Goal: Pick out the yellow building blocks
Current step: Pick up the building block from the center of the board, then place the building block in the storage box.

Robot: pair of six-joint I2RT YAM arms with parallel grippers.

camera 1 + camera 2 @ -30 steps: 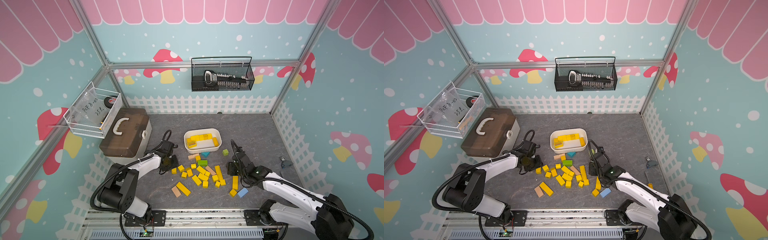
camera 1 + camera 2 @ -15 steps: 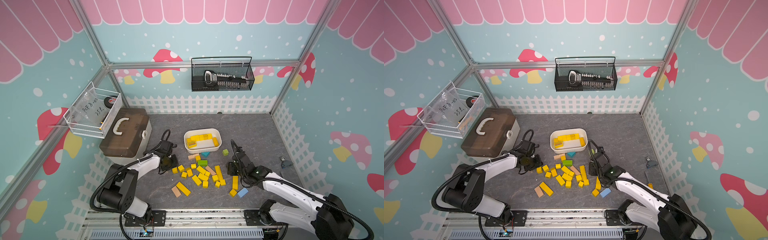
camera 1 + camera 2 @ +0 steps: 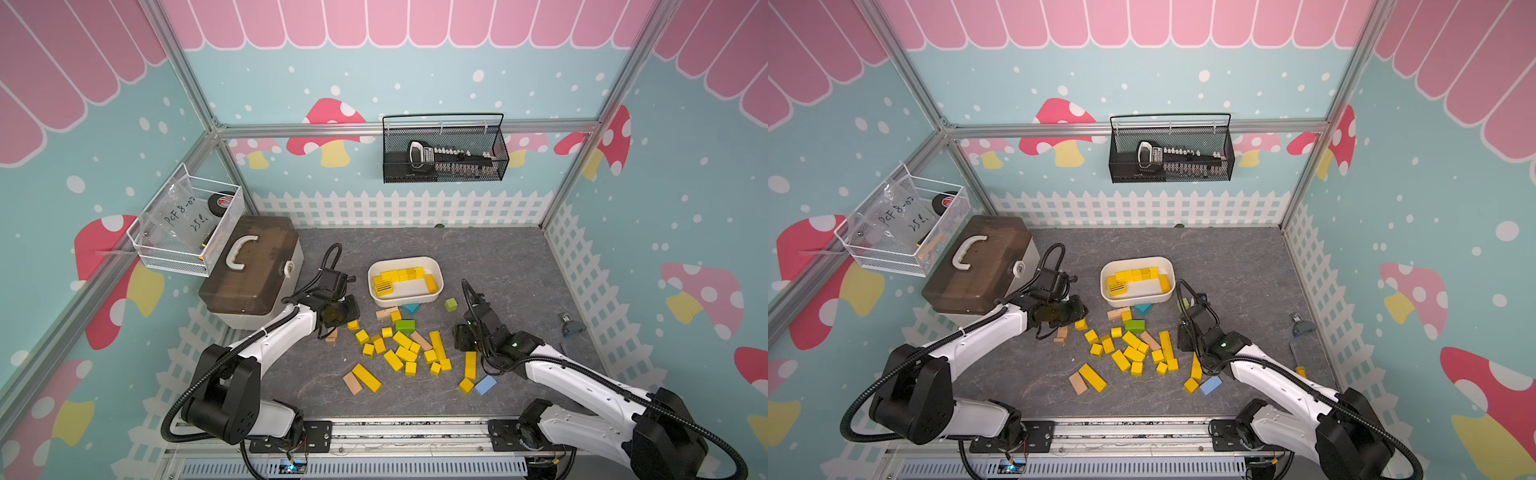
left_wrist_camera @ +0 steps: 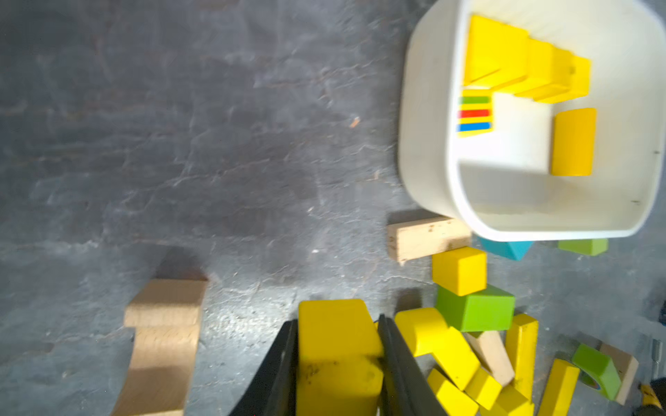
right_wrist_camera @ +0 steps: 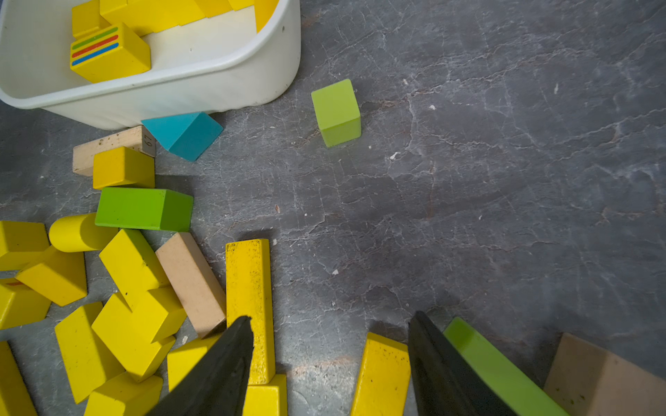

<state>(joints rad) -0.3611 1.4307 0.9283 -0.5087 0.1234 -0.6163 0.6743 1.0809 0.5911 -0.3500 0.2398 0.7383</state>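
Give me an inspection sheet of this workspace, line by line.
Surface: grey stone-look mat, lying flat.
Job's things: yellow building blocks scattered mid-mat; more, with the striped block, in the white tub.
Clutter: tan blocks, green blocks, blue blocks among them; small tool at the mat's edge.
Grippers: left gripper shut on a yellow block; right gripper open, empty, over scattered blocks.
Cables: black cable loop at each wrist.
Surroundings: toolbox beside the left arm; white wire basket and black mesh basket on the walls.
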